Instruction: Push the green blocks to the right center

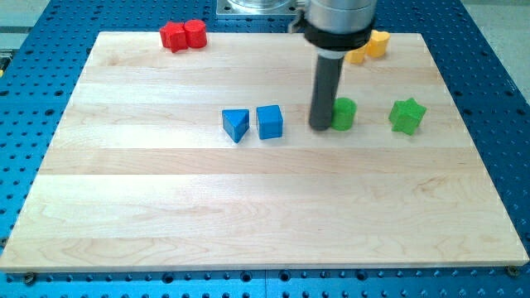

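A green cylinder block [344, 113] stands right of the board's middle. A green star block [407, 115] lies further toward the view's right, apart from the cylinder. My tip [320, 126] rests on the board right against the cylinder's left side. The dark rod rises from it to the arm's head at the view's top.
A blue triangle block [236, 124] and a blue cube [269, 122] sit left of my tip. Two red blocks [183, 36] lie at the top left. Yellow blocks [370, 45] lie at the top right, partly hidden behind the arm. The wooden board [248, 215] sits on a blue perforated table.
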{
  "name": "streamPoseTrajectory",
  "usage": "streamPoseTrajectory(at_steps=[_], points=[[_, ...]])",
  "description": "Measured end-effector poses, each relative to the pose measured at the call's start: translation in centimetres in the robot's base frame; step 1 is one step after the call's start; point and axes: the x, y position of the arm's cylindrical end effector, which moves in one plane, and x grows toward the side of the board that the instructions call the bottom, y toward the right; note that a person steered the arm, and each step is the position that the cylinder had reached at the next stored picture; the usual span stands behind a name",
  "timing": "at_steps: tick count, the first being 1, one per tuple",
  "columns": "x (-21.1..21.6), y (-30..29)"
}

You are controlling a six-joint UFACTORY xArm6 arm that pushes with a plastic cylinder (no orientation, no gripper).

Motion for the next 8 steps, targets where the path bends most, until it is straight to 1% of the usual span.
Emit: streamPoseTrajectory(at_steps=[1,2,3,4,5,6,7,8], points=[[0.0,2.7],[-1.7,2.7],[-3.2,5.0],[-3.4,7.0],[-3.4,5.3],[-4.5,2.7],[-7.7,-1.2],[-12.4,-5.6]])
